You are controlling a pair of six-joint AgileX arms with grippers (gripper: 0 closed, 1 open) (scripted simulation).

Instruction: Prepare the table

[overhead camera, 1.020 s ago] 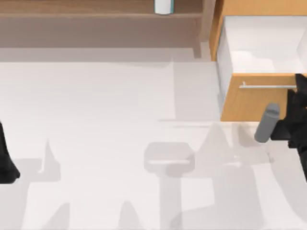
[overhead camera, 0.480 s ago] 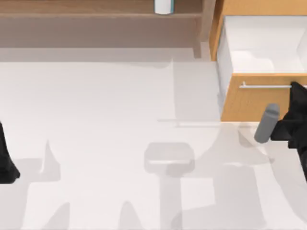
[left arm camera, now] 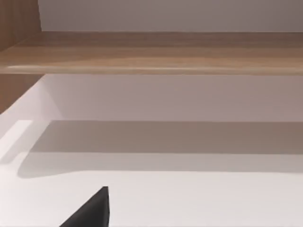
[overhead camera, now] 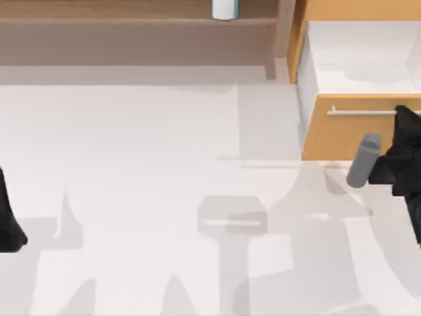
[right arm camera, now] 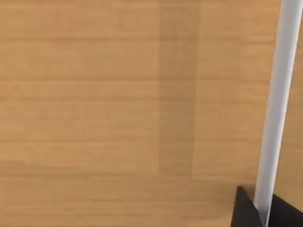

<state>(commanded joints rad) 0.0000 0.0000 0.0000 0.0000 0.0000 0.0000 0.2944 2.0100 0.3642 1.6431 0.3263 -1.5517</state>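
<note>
A: Where is the surface (overhead camera: pixel 131 171) in all this?

B: It is the broad white top that spreads across nearly the whole top view, from the left edge to under the drawer unit (overhead camera: pixel 342 135) at the right. A brown wooden shelf (overhead camera: pixel 131 16) runs along its far side, with a small white cup (overhead camera: pixel 224 8) standing on it.

A: And the right hand (overhead camera: pixel 401 115)?

B: It sits at the far right of the top view, black, up against the orange wood front of the open drawer, partway along the silver bar handle (overhead camera: pixel 362 112). The surface lies below it and stretches away to its left. A grey cylinder (overhead camera: pixel 363 161) on the arm juts out just beside it, over the edge of the drawer front.

A: What does the wrist camera on that arm give?

B: The wood front close up, with the bar handle (right arm camera: pixel 277 109) running across it and passing between two dark fingertips (right arm camera: pixel 244 210), one each side of it. The fingers look closed around the bar, touching it.

A: And the left hand (overhead camera: pixel 10 224)?

B: Parked at the far left edge of the top view, low over the surface, well apart from the drawer unit. Its wrist view has one dark fingertip (left arm camera: pixel 92 210) above the white top, with the shelf beyond. I cannot tell whether its fingers are apart or together
</note>
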